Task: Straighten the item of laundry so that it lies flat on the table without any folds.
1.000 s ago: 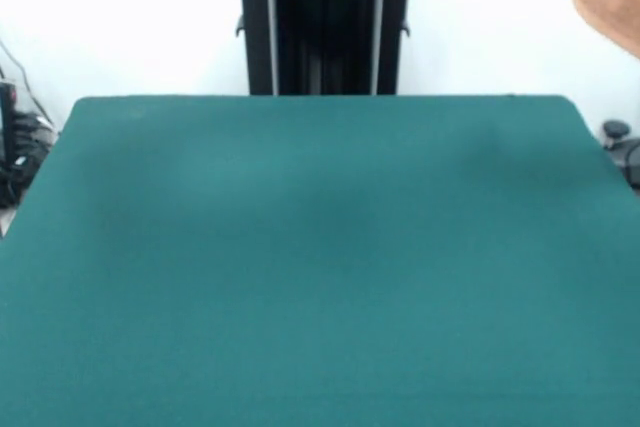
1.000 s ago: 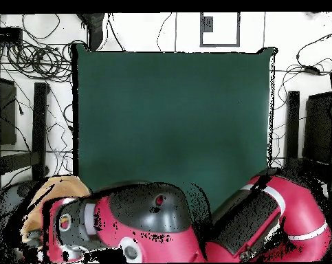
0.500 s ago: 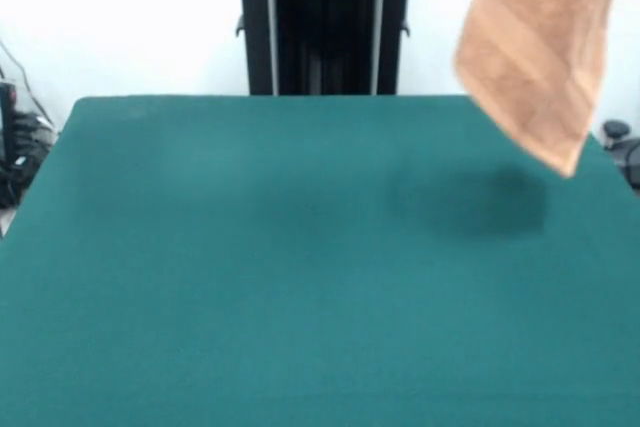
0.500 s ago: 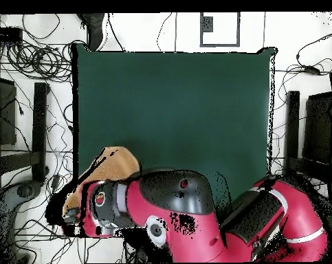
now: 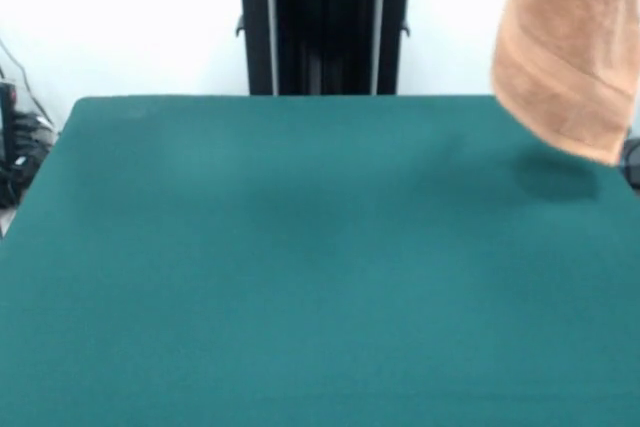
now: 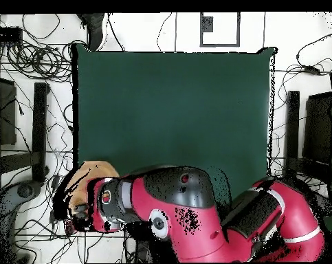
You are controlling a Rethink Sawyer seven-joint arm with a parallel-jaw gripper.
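— What's nearest us?

— Just the table [image 5: 300, 277], green cloth all the way across.

— And the towel?

— The towel [image 5: 570, 47] hangs in the air over the table's far right corner, its lower edge tilted, a dark shadow on the cloth below it. The woven band shows near the bottom.

— How's the arm set?

— From above, the red and black arm [image 6: 196, 213] lies bent along the robot's side of the table, wrist reaching out past the corner, with the towel showing beside it.

— Is the claw closed on it?

— Yes; the towel hangs from it.

— Behind that?

— The black pedestal [image 5: 325, 22].
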